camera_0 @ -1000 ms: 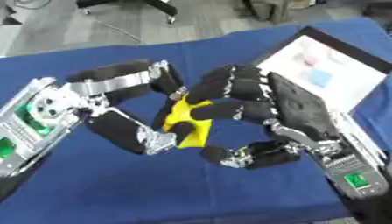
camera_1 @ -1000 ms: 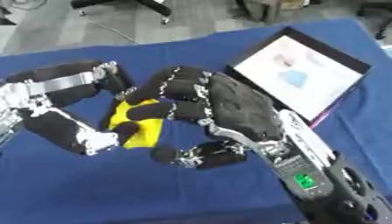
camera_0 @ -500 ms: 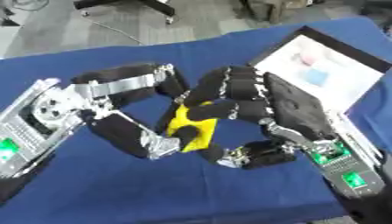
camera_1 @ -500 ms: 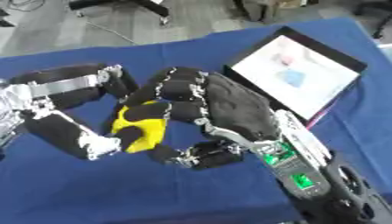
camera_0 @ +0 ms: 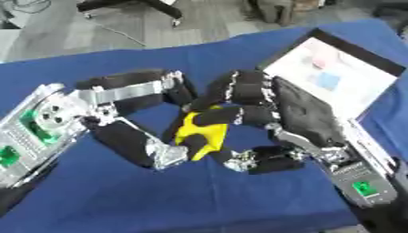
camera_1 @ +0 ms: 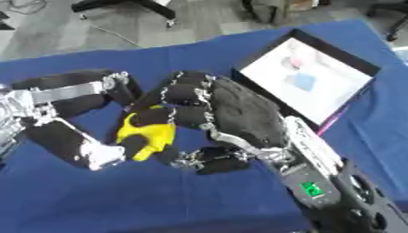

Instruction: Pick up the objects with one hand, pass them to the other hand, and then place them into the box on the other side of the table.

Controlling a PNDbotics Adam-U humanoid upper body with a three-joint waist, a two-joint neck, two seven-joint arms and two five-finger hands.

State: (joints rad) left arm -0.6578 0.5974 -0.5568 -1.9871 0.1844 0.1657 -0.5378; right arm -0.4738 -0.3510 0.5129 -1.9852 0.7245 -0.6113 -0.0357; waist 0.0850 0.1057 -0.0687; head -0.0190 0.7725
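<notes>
A yellow object is caught between both hands over the middle of the blue table. My left hand comes in from the left with its fingers and thumb curled round the object. My right hand reaches from the right, its fingers wrapped over the object's top and its thumb below. The box stands open at the right rear, black-rimmed with a white floor, holding a pink piece and a blue piece.
The box's black wall lies close behind my right hand. Beyond the table's far edge is grey floor with chair legs. Blue cloth stretches in front of the hands.
Both hands stay joined on the yellow object; they have shifted slightly and the right fingers have closed further over its top.
</notes>
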